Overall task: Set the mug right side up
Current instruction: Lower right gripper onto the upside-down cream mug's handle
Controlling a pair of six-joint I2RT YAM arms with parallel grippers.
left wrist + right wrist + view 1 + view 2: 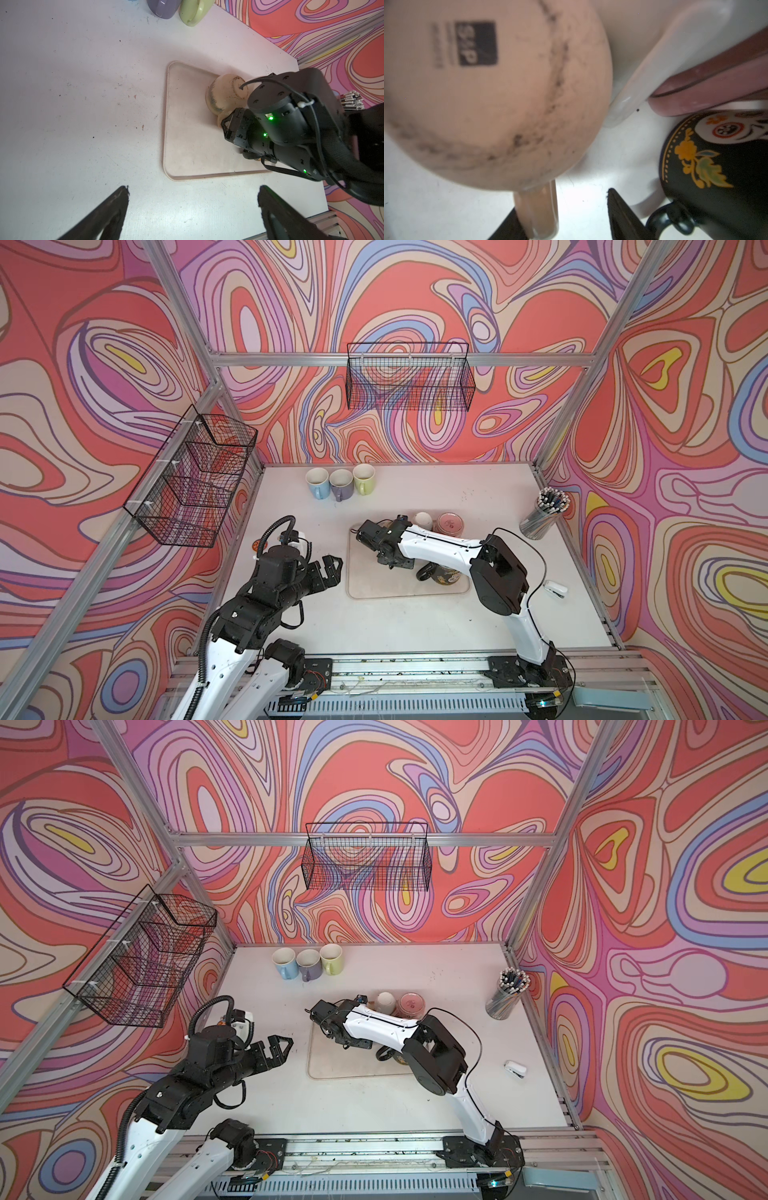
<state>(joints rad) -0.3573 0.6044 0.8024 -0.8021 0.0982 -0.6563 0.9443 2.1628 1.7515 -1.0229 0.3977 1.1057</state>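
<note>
A cream mug (423, 520) (226, 93) stands upside down at the back of the beige tray (374, 589), its marked base (488, 93) filling the right wrist view. My right gripper (560, 201) is open around the mug's handle (539, 207). One finger lies behind the handle, and a gap remains between the handle and the other finger (618, 212). In both top views the right wrist hides those fingers. My left gripper (332, 568) (193, 193) hangs wide open over bare table to the left of the tray, holding nothing.
A black flowered mug (444, 576) (716, 176) sits on the tray under my right arm, and an upturned pink mug (448, 522) is near the cream mug. Blue (318, 483), purple (340, 485) and green (365, 479) mugs stand upright at the back. A pen cup (544, 514) and a white stapler (555, 589) are at right.
</note>
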